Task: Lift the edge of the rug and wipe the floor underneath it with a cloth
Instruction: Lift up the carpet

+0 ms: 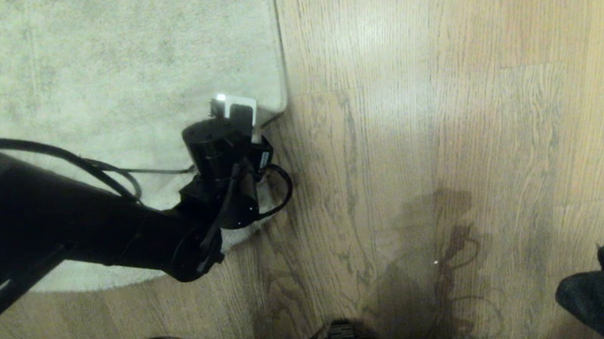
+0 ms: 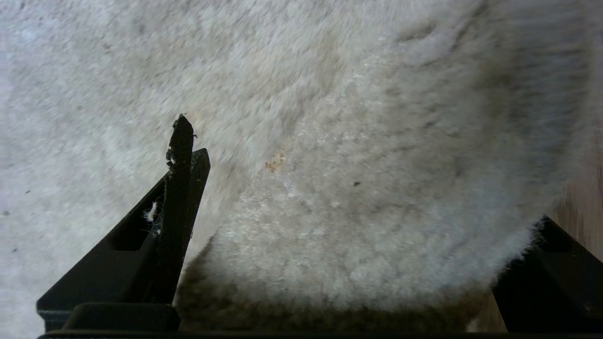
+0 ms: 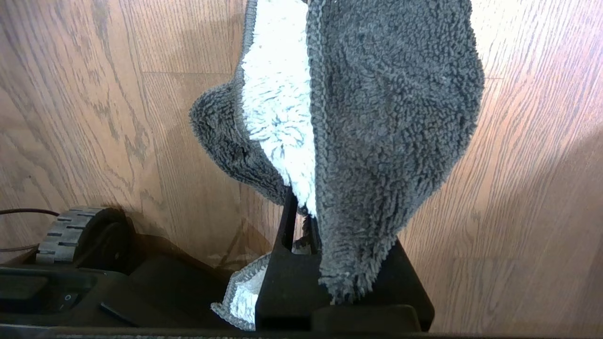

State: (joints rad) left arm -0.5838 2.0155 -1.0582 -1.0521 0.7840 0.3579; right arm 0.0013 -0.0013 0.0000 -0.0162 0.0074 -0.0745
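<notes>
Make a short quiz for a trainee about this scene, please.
1. True or false: the right pincer is shut on the cloth.
2. The left pincer is at: A) the rug corner, B) bare floor far from the rug, C) the cloth.
3. Fill in: the left pincer's jaws are ____, with rug pile between them.

Key: 1 true; 2 A; 3 open.

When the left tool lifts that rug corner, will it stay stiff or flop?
Probably flop: the rug already bulges softly between the left tool's open jaws. Its edge on the floor looks thin, so likely light. The pile may slip unless pinched deep.
</notes>
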